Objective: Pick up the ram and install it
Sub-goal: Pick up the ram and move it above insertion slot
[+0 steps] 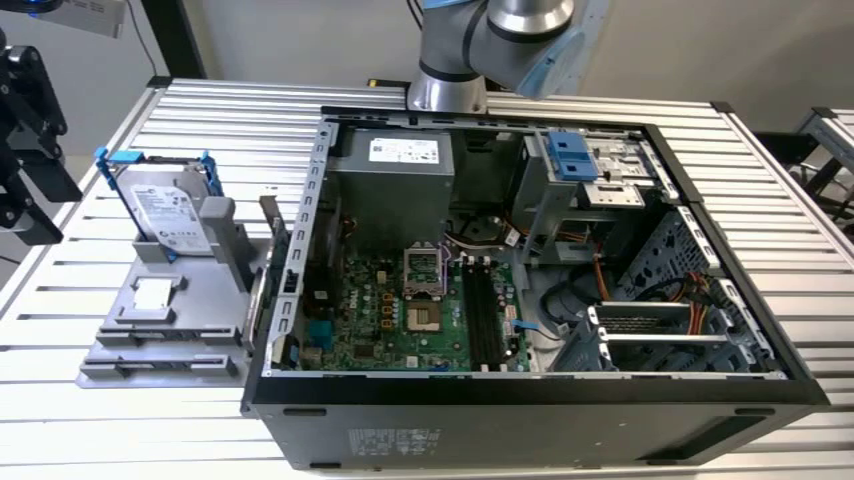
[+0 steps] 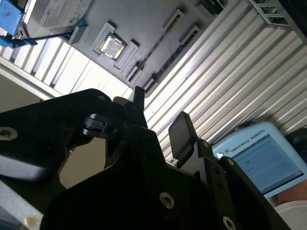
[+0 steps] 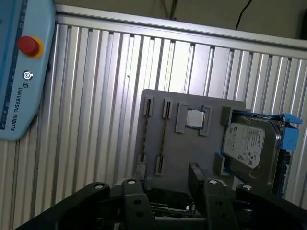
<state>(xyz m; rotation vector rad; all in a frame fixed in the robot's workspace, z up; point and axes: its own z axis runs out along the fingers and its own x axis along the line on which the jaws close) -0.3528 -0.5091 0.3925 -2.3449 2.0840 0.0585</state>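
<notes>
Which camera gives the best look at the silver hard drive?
The exterior view: the hard drive stands whole in its blue bracket on the gray stand, label facing the camera. The first wrist view shows most of its labelled face; the second wrist view catches one corner.

Shot indoors over ribbed metal table (image 1: 107,430), long slats w/ dark grooves btwn. Backed by plain pale wall (image 1: 307,40); dark upright post (image 1: 178,35) at exterior view's left, second slatted table (image 1: 830,130) at its right edge. Lit evenly, w/ bright glare along slats.
</notes>
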